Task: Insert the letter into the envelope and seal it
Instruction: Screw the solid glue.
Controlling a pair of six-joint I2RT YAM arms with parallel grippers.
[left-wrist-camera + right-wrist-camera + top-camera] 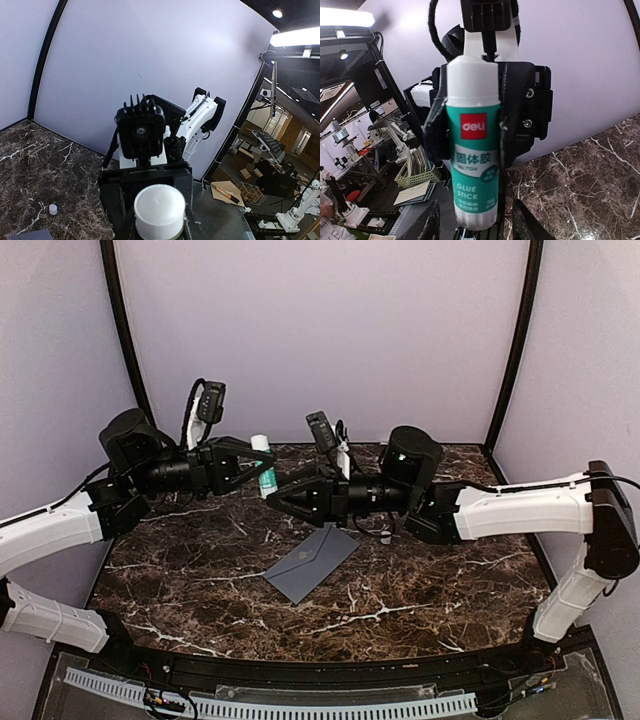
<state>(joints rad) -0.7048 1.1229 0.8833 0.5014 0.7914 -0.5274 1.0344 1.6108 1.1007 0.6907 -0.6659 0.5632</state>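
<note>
Left end effector [259, 468] clamps glue stick [472, 150] — right end effector [276, 496] open beside it.

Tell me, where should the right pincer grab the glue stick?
Probably the bottom end of the glue stick. The left pincer clamps its middle and holds it upright, so only the ends poke out. The open right pincer faces it from the side, lined up with that round lower end, so going straight in looks best.
</note>
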